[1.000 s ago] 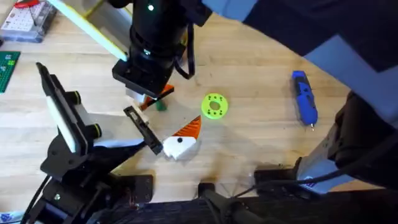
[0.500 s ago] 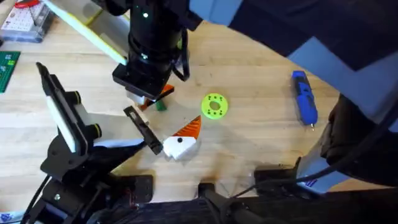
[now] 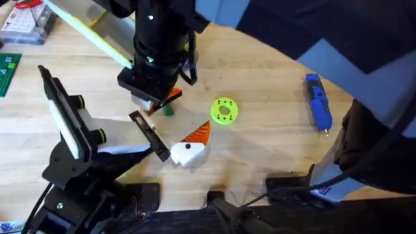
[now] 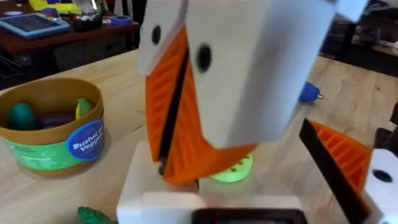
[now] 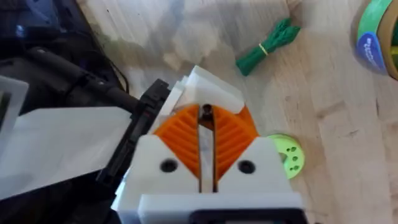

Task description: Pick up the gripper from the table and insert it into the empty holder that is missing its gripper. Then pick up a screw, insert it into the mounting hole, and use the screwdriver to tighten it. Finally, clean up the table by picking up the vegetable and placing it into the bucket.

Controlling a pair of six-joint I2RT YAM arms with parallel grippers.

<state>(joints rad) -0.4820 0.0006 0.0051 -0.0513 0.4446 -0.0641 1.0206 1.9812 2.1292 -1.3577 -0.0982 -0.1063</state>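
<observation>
One finger of my left gripper [image 3: 190, 147], an orange ribbed finger on a white block, is near the middle front. The white block is mounted on the end of my left gripper's black bar; the left wrist view has that finger [image 4: 348, 155] at its right edge. My right gripper [image 3: 153, 97] hangs low over my left gripper's other finger mount, with a small dark screw between the tips of its orange pads [image 5: 233, 134]. A green leafy end [image 5: 267, 40] lies on the wood beyond it. The blue screwdriver [image 3: 318, 102] lies far right.
A lime-green disc [image 3: 224, 110] sits right of the vegetable. The brown bucket [image 4: 53, 124] with toy vegetables stands beyond my right gripper. A parts box [image 3: 26, 23] and a green board [image 3: 8, 71] are at the far left.
The upper part of the right arm has shifted slightly. Its gripper stays over my left gripper's finger mount, and the things on the table have not moved.
</observation>
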